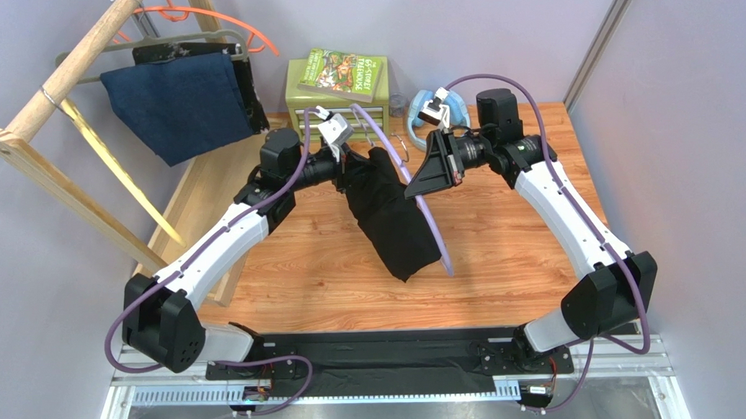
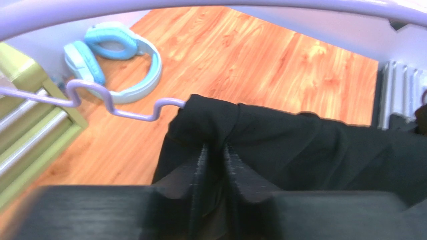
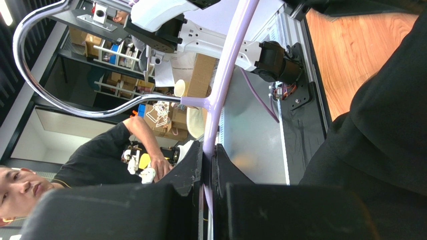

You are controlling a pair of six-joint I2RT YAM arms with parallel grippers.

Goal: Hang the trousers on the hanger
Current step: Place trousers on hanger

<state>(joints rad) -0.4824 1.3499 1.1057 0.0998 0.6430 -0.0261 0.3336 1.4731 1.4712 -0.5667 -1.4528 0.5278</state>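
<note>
— Whereabouts of the trousers [image 1: 391, 218]?
— Up off the surface [image 1: 500, 261], draped over the hanger [image 3: 232, 55] and hanging down black and bunched between the two arms. Impossible to tell whether the lower end touches the wood.
— And the left hand [image 2: 214, 162]?
— Closed to a narrow slit on a fold of the trousers, with black cloth pinched between the pads [image 2: 199, 167], just beside the hanger's wavy notched bar.
— The right hand [image 3: 206, 167]?
— Clamped tight on the hanger's lavender stem, a little way from where the metal hook [image 3: 160, 98] joins it. Hanger held in the air, tilted.
— Anything else around?
— Blue headphones [image 2: 115, 55] lying at the far side of the surface, next to a green drawer box [image 1: 331, 104] with a book [image 1: 344, 73] on top. Off to the left, a wooden rack [image 1: 74, 76] carrying a navy garment [image 1: 182, 100] and an orange hanger [image 1: 212, 20].
</note>
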